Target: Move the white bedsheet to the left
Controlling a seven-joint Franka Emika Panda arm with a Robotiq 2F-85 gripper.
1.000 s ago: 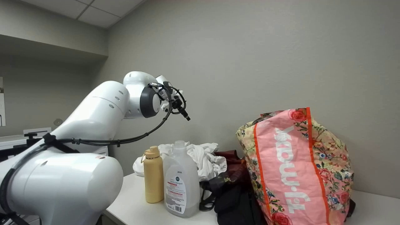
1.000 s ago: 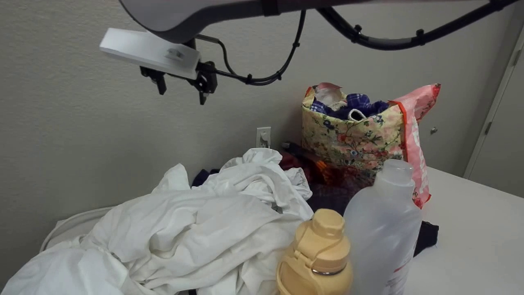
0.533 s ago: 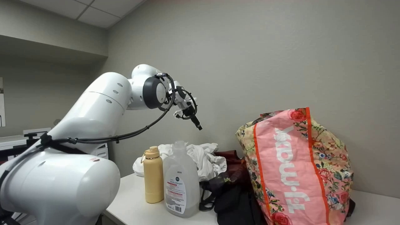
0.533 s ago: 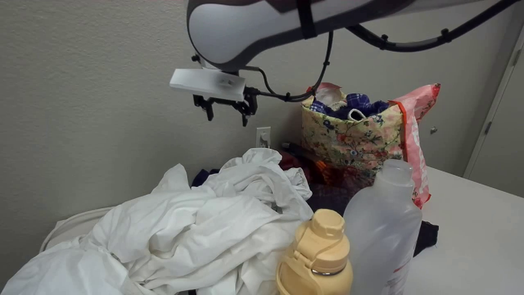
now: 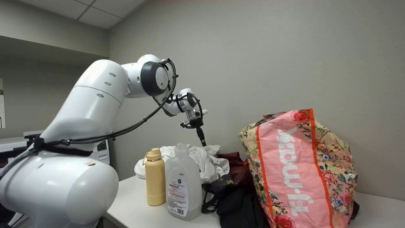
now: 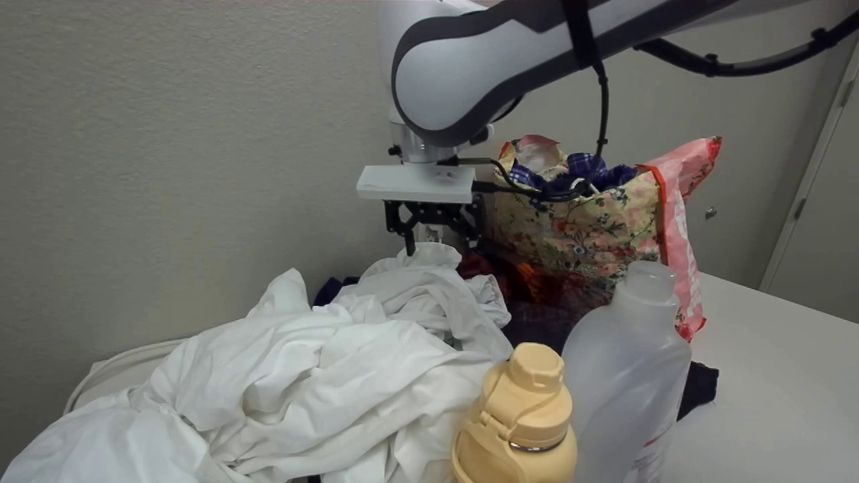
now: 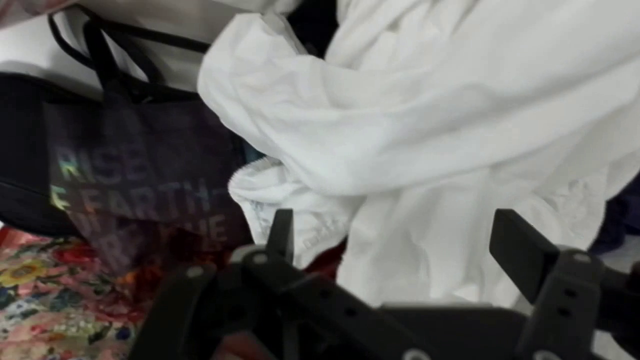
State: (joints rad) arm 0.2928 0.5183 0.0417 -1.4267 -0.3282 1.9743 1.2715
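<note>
A: How should the grasp be made?
B: The fingers stand apart, gripping nothing, above the white bedsheet, heaped on the bench. They should straddle one thick fold and close fully before pulling left.
A: What is obscured?
B: Fingertip contact cannot be confirmed; the white bedsheet runs out of the wrist view, and its underside is hidden.

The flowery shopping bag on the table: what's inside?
In an exterior view, blue plaid cloth, darker blue cloth and something whitish show in the open top of the flowery bag. Anything deeper is hidden by the bag's sides and that cloth.
</note>
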